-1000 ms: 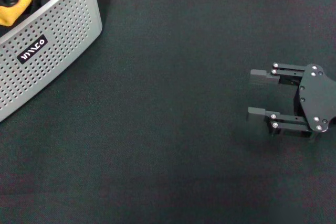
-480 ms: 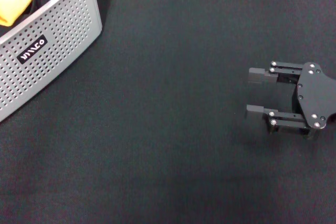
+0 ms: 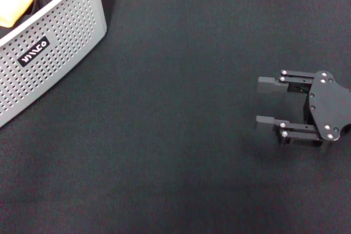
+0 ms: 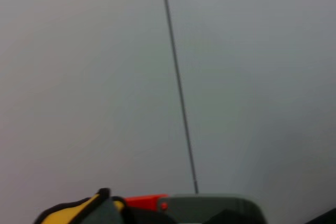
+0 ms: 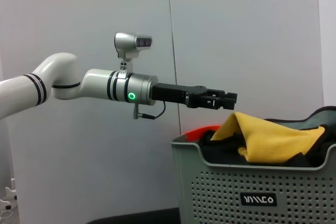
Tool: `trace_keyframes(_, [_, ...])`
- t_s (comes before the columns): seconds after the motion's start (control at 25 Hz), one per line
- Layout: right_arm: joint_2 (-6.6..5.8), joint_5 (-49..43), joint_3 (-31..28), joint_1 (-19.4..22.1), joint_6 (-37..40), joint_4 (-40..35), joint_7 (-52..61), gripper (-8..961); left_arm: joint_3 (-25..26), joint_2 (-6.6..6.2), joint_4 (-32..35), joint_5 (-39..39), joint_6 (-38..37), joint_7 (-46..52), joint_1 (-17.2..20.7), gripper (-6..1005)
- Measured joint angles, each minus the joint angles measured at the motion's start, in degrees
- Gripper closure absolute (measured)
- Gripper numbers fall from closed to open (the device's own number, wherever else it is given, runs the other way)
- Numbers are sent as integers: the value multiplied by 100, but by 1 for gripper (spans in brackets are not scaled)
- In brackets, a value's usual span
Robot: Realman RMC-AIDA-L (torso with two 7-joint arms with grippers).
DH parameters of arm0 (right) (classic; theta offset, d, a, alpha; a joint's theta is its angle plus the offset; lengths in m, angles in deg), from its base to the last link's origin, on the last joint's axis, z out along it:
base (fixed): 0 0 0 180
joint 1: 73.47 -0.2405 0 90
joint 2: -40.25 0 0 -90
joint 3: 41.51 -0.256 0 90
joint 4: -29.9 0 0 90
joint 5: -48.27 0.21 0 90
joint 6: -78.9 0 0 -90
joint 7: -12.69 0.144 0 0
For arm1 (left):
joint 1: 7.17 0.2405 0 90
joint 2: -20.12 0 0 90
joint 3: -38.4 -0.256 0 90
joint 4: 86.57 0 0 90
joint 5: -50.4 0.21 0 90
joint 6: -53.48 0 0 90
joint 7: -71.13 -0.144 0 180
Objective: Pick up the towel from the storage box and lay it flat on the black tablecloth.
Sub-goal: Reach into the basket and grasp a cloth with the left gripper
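From my head cam most of the frame is just the black tablecloth (image 3: 181,108), and the storage box (image 3: 55,42) is jammed into the far-left corner with its far side cut off by the frame edge. All I get of the towel (image 3: 16,1) there is a yellow lump poking over the rim, rest of it out of frame. The right wrist cam is way more useful: the towel (image 5: 270,137) sits in the box (image 5: 252,184), one yellow corner pulled up into a peak right at the left gripper (image 5: 227,99). The fingertips are open just above that corner, but they're small and dark from that angle so I wouldn't swear to the exact contact. There's dark stuff under and beside the yellow, and something orange-red (image 5: 202,129) behind the rim that I can't identify. The left wrist cam is mostly grey wall with a thin dark seam; along the edge I get a sliver of yellow towel with black trim (image 4: 79,211), the same red bit (image 4: 144,201) and the grey rim (image 4: 210,205). No fingers visible there. The right gripper (image 3: 267,102) is over on the right side above the cloth, well away from the box, fingers spread apart with nothing between them.
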Motion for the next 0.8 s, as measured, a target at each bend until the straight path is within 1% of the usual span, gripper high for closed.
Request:
trace_keyframes(0.04, [4,0,1,0,-1,0,0,332,0,0,0,0,0,0,0,318])
trace_keyframes(0.08, [6,0,3,0,-2,1,0,332,126,3,-57,8,3,-179,2,319])
trace_keyframes(0.4, [18,0,15,3,-9,0,10,334,257,-9,-267,10,7,-650,-9,319])
trace_keyframes(0.6, [18,0,23,18,-16,16,11,335,427,-28,-629,13,24,-821,-166,320])
trace_keyframes(0.8, [18,-2,24,24,-32,54,10,336,536,-28,-1105,-1,106,-1297,-360,328])
